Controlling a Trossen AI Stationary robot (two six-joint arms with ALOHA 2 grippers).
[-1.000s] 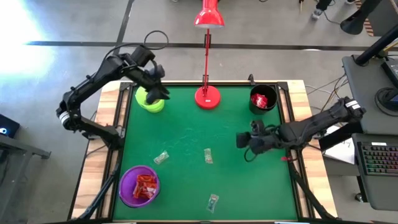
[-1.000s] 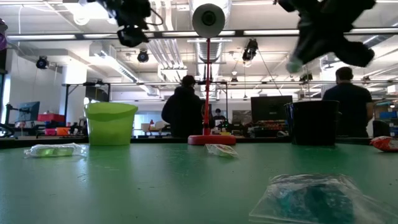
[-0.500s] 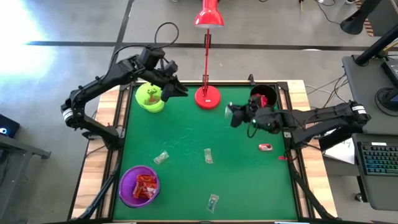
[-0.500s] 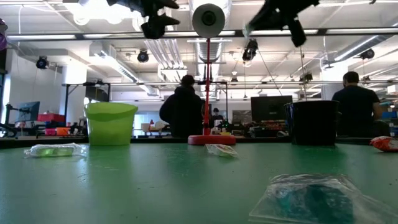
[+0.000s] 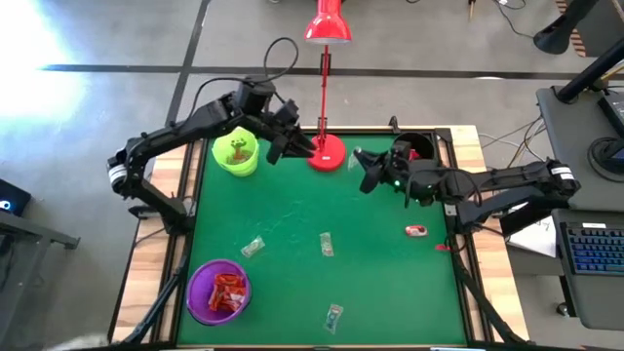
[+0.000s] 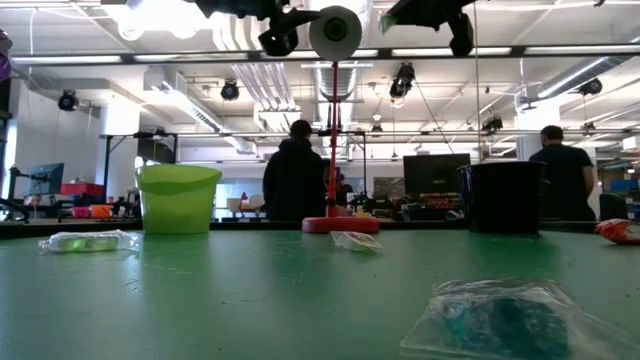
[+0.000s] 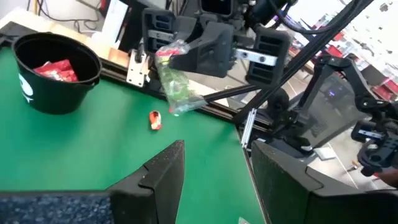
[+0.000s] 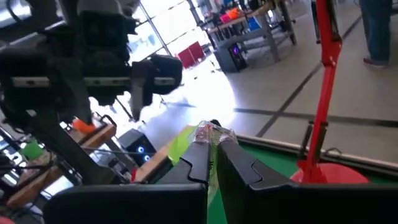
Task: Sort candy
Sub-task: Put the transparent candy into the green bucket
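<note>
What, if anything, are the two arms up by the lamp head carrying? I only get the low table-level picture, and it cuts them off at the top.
Observer: The right end effector is shut on a clear greenish candy, held up in the air.
Operator: And the other arm?
Observer: The left end effector is open and empty. It faces the right one, close to the red lamp's base.
Operator: Is there anything inside the black cup?
Observer: Yes, red-wrapped candies lie in the black cup.
</note>
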